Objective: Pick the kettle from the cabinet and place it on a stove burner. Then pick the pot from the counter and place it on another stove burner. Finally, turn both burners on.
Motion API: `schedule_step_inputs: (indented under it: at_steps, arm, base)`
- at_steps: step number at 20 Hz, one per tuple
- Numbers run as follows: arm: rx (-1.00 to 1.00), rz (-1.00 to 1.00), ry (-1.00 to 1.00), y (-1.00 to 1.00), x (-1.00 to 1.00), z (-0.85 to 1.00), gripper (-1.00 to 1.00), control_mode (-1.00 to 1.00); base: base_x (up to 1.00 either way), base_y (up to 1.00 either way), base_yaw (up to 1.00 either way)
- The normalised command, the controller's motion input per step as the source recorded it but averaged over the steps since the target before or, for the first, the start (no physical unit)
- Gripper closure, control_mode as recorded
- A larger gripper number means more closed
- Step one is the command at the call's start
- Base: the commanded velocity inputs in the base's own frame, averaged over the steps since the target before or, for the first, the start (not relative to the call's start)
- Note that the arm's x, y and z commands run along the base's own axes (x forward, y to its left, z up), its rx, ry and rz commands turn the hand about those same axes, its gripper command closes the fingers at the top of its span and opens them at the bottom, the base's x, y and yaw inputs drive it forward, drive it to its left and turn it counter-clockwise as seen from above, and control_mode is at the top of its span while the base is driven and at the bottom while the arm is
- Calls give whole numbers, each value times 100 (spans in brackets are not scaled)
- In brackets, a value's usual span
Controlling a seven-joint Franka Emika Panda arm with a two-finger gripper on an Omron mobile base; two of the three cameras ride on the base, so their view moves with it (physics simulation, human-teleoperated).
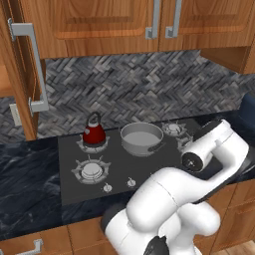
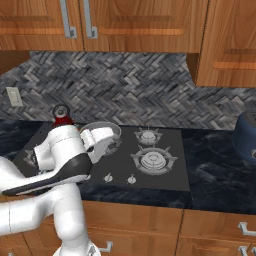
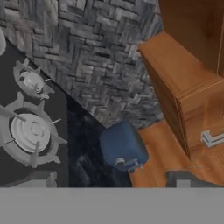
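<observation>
**Turning to the knobs: both vessels sit on burners**

Looking along the end effector (image 3: 112,180), you see its two dark tips spread wide with nothing between them. It hangs over the right end of the dark grey cooktop (image 1: 119,167), facing a rounded dark blue container (image 3: 121,146) on the glossy black stone table (image 2: 215,175).

The small squat dark red kettle (image 1: 94,132) stands on the back-left burner, well off to the end effector's left. The wide shallow grey steel pot (image 1: 142,138) rests on the middle burner, beside the kettle and nearer the end effector. Placing looks done; lighting remains.

Your next move turns on the small front knobs (image 1: 131,183). They lie left of the end effector and nearer the base, along the cooktop's front edge, so expect to swing left and down.

Count: one kettle, one pot, four knobs in sight, and five round silver-grey burners (image 2: 153,161) across both base views, three of them bare. You cannot tell which knob serves which burner.
</observation>
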Motion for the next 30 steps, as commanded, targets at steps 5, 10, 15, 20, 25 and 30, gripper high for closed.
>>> schedule_step_inputs:
  at_steps: [5, 10, 15, 20, 25, 30]
  arm:
    - [73, -9, 8, 2, 0, 30, -100, -100]
    - [72, -13, 32, 2, 0, 12, -100, -100]
    - [64, -9, 26, 24, -12, 34, -100, -100]
    - [57, -7, 20, 34, -7, 54, -100, -100]
    - [52, -1, 21, 37, 0, 70, -100, -100]
    - [56, -11, 28, -16, 17, 53, -100, -100]
  base:
    - [0, 0, 0]
    - [0, 0, 0]
    - [0, 0, 0]
    - [0, 0, 0]
    - [0, 0, 0]
    - [0, 0, 0]
